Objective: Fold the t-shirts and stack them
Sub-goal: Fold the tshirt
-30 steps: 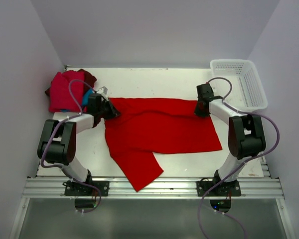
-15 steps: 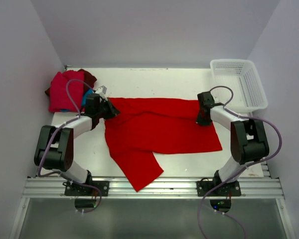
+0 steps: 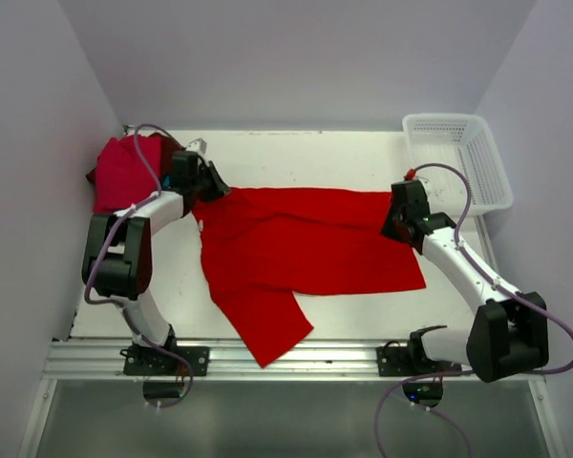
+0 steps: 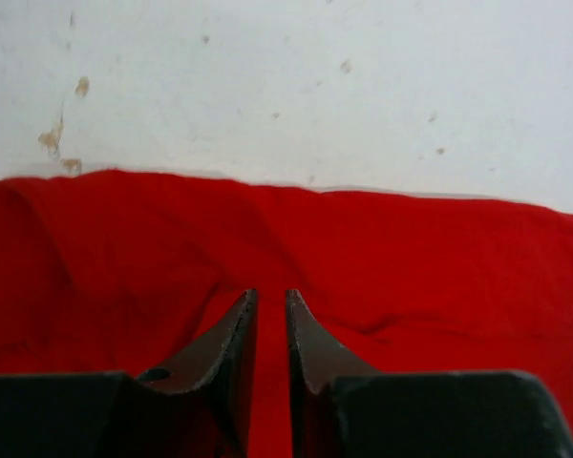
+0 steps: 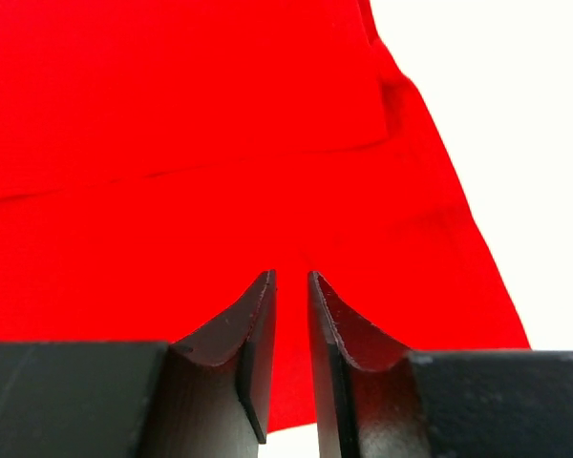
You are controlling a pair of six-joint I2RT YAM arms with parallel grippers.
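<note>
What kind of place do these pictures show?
Probably a robot test cell in a laboratory, not a home: plain white walls close in a white table, the left arm and right arm are mounted on an aluminium rail, and a red t-shirt lies spread between them.

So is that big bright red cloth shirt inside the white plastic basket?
No, the shirt lies spread on the table, outside the basket.
</note>
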